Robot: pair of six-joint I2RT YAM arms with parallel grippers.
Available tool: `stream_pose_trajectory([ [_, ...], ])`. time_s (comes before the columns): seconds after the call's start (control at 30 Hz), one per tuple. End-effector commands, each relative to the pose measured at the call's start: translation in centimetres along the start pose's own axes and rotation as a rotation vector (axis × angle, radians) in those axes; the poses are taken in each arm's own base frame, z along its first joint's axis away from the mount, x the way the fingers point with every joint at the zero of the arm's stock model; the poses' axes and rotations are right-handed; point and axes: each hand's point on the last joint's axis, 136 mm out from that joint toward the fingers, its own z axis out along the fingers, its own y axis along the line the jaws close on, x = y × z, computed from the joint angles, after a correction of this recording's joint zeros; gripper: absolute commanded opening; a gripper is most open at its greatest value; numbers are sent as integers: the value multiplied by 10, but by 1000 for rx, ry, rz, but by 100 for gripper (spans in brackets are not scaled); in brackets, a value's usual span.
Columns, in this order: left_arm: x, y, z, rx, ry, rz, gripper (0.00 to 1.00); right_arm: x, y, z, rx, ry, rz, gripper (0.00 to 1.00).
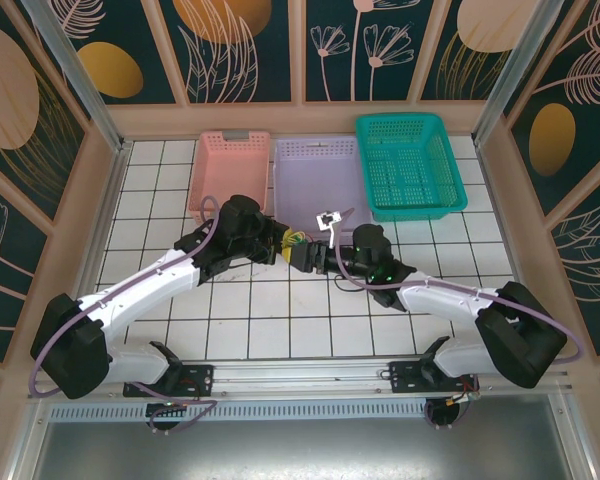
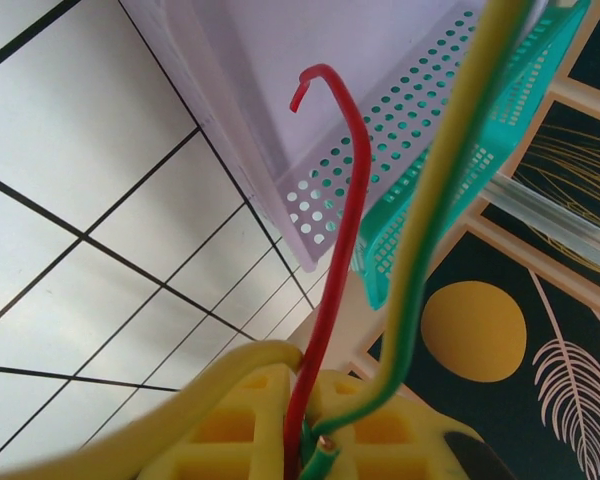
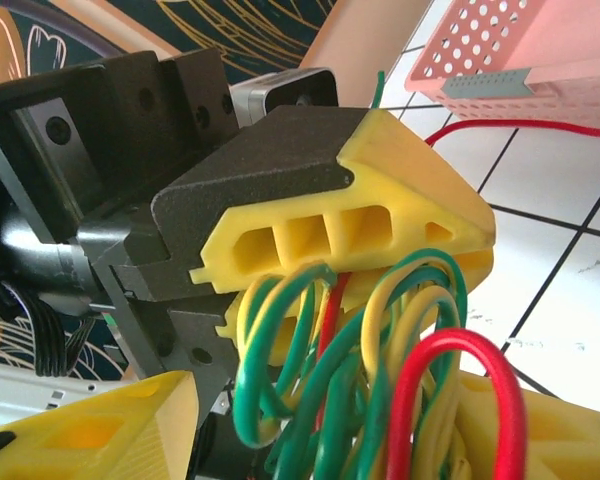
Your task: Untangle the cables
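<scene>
A white-tiled desk (image 1: 280,320) is enclosed by floral wall panels (image 1: 230,40). The cables (image 3: 380,380) are clenched in the left claw (image 1: 282,246); the right claw (image 1: 311,256) is observed released.

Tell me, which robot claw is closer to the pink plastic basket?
Left. The left claw hangs just off the near right corner of the pink plastic basket; the right claw sits farther right, before the lilac plastic basket.
</scene>
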Motion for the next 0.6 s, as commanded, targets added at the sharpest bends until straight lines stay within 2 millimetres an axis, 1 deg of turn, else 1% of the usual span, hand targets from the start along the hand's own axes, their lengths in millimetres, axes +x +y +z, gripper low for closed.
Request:
stream_pose_trajectory([
  [0.0, 7, -29, -6, 94, 9, -27, 0, -10, 22, 3, -68, -53, -28, 56],
  [0.07, 4, -29, -7, 100, -4, -34, 0, -10, 21, 3, -58, -50, -28, 55],
  [0.23, 2, -33, -6, 105, -19, -27, 0, 3, 12, -6, -8, -46, -28, 65],
  [0.33, 2, -34, -6, 109, -22, -35, 0, 1, 10, -18, 17, -103, -31, 70],
  [0.43, 1, -34, -7, 110, -24, -49, 0, -3, 8, -26, 32, -162, -34, 72],
  [0.57, 1, -34, -5, 109, -22, -72, 0, -2, 10, -21, 19, -176, -50, 72],
])
